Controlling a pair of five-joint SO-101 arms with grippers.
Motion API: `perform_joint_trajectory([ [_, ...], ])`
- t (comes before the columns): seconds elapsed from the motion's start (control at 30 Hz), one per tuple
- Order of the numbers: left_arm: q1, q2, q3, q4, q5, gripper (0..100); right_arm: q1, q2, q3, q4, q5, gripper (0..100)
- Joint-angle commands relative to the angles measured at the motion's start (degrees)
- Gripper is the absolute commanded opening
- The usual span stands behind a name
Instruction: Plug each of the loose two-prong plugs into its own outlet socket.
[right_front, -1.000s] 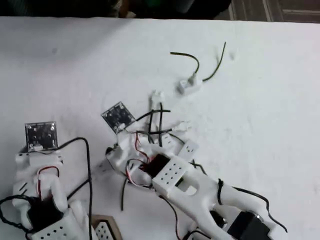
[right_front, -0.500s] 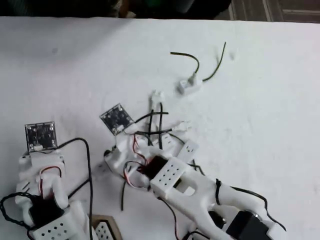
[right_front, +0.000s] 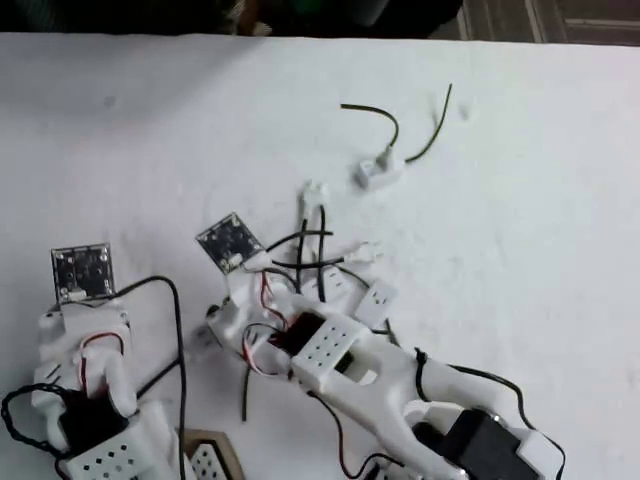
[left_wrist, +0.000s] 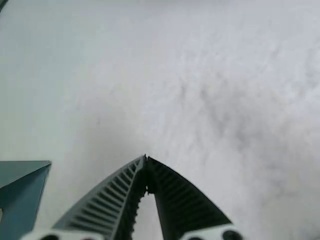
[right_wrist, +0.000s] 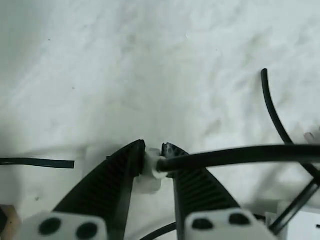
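A white-covered table (right_front: 520, 260) spreads across the high view. The right arm (right_front: 400, 400), white with black wiring, slants from the lower right corner up towards the centre. The left arm (right_front: 90, 390) sits in the lower left corner, with a square circuit board at its upper end.

A tangle of black cords (right_front: 310, 250) lies just left of centre, at the right arm's tip. One small white outlet block (right_front: 378, 172) rests above centre, with two dark cords curling up from it. A second outlet block (right_front: 377, 302), showing dark holes, lies just right of the tangle and touches the right arm.

A loose white plug (right_front: 314, 190) lies above the tangle, left of the upper outlet block. Another small plug (right_front: 368, 252) lies at the tangle's right edge.

In the right wrist view, the right gripper (right_wrist: 152, 150) pinches a white plug body (right_wrist: 150, 172) between its black fingers, with its black cord (right_wrist: 240, 154) running off sideways. In the left wrist view, the left gripper (left_wrist: 146, 162) has its fingertips pressed together above bare table, holding nothing.
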Motion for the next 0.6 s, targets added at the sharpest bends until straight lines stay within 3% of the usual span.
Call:
perform_joint_trajectory([
  [0.0, -0.13, -0.66, -0.09, -1.23, 0.18, 2, -0.13, -0.75, -1.23, -0.48, 0.18, 1.6],
  [0.13, -0.13, -0.66, -0.09, -1.23, 0.18, 2, -1.01, 0.75, -0.88, 0.57, 0.62, 1.6],
  [0.33, -0.13, -0.66, -0.09, -1.23, 0.18, 2, -6.11, 4.35, 0.35, 1.8, 5.8, 1.6],
  [0.57, -0.13, -0.66, 0.0, -1.23, 0.18, 2, -6.11, 7.52, 0.18, 1.89, 13.19, 1.6],
])
